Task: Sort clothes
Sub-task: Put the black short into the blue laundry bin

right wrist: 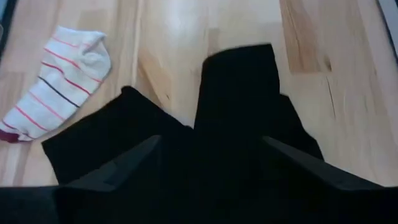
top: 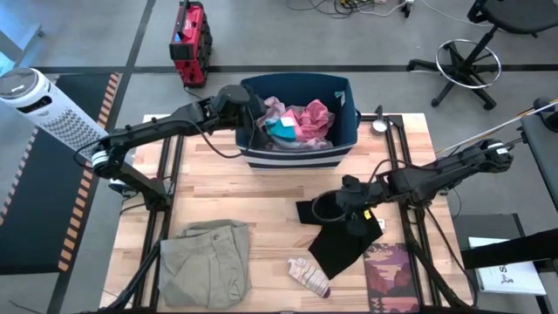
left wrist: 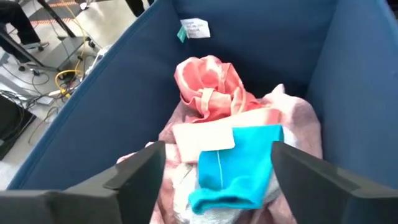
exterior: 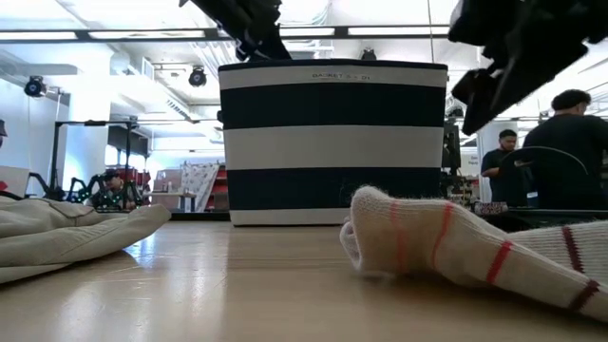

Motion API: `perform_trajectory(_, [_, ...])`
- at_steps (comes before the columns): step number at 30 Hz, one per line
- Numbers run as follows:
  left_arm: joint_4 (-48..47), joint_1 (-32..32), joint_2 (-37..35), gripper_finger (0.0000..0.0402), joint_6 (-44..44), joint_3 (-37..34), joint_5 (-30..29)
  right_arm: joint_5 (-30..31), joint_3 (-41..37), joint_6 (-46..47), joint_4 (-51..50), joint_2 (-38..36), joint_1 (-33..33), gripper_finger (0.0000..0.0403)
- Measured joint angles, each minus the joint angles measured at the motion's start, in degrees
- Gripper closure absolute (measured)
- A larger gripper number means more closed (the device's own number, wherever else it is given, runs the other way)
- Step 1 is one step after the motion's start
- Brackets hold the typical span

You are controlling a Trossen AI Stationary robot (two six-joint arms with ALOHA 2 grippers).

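The navy striped bin [top: 347, 131] at the table's far side holds a pale pink garment [left wrist: 292, 118], a salmon-pink piece [left wrist: 208, 84], a white piece [left wrist: 202, 140] and a teal piece [left wrist: 239, 165]. My left gripper [left wrist: 217, 180] hovers open over the bin's left part [top: 257, 122], above the teal piece. A black garment [top: 342, 242] lies flat on the table. My right gripper [right wrist: 214, 168] hangs open above it [top: 344, 209], raised off the table in the low view [exterior: 503, 66]. A striped sock [top: 308, 273] and khaki trousers [top: 205, 262] lie near the front edge.
A dark red patterned booklet [top: 391, 272] lies at the front right, beside the black garment. Bare wood lies between the bin and the trousers. A white fan [top: 39, 105] and a red case [top: 189, 39] stand off the table; people show in the room behind [exterior: 560, 142].
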Motion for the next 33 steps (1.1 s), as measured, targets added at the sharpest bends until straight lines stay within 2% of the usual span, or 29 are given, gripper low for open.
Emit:
perform_trajectory(4, [-0.1,-0.4,-0.9,0.0099,-0.1,0.0,0.0,1.6,-1.7,-0.4,0.2,0.0,0.5,0.0128])
perform_trajectory(9, [0.3,-1.7,-3.0,0.0111,0.0,0.0,0.0,4.6,-5.1,1.0,1.5,2.2,0.5,0.0121])
perform_trajectory(16, [0.4,-4.9,-7.1,0.0141,0.0,-0.1,0.0,4.4,-6.8,0.9,9.6,12.0,1.9,0.0131])
perform_trajectory(23, [0.2,-10.1,-11.2,0.0136,-0.6,-0.1,0.0,5.0,-6.3,1.5,16.2,21.8,2.8,0.0153])
perform_trajectory(27, [0.3,-14.0,-13.0,0.0128,-1.5,-0.7,0.0,5.5,-5.0,1.4,16.8,24.7,2.8,0.0215])
perform_trajectory(32, [2.4,-19.0,-15.9,0.0126,-1.9,-5.0,0.0,5.5,-2.6,-2.0,15.2,24.3,2.8,0.0370])
perform_trajectory(33, [3.2,-19.9,-16.5,0.0127,-2.1,-6.3,0.0,5.3,-2.2,-2.6,14.5,23.8,2.8,0.0385])
